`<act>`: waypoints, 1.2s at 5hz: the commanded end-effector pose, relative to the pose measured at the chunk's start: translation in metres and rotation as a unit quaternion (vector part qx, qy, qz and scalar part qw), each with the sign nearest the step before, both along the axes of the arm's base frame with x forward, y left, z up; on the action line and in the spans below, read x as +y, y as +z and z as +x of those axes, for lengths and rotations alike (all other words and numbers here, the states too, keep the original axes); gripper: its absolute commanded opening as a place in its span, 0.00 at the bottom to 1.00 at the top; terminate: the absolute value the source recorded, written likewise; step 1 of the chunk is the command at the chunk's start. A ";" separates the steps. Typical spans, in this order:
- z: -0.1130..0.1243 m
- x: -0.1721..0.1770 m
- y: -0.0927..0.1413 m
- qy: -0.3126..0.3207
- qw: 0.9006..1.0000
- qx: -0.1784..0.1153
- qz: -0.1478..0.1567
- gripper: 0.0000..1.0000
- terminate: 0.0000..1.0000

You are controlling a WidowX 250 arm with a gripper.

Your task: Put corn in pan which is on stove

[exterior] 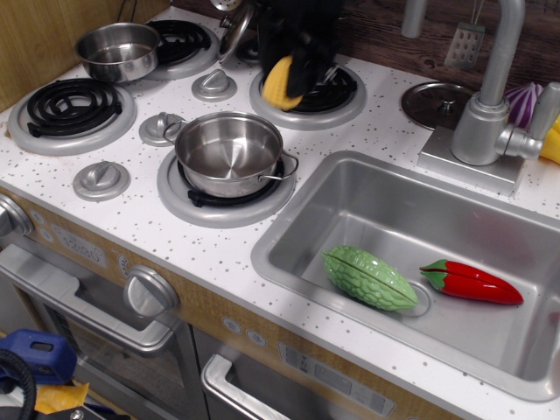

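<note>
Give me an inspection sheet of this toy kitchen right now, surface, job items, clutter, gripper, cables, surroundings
Surface: white speckled stove top, coil burners, silver knobs.
Job's things: corn held above the back right burner; pan on the front burner, nothing in it.
Clutter: small pot on the back left burner; green gourd and red pepper in the sink; lid by the faucet.
Gripper: gripper shut on the corn, blurred.
Cables: nothing seen.
Surroundings: oven handle below the counter, wood wall behind.

Toy play kitchen; speckled stove [131, 210], coil burners [72, 101], steel sink [350, 188]
</note>
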State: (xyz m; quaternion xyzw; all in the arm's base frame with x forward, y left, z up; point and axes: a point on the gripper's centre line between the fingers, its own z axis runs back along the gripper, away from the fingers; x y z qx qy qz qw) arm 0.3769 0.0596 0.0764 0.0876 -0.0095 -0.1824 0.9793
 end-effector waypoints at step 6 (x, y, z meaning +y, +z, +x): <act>-0.033 0.030 -0.008 0.012 0.997 -0.068 -0.026 1.00 1.00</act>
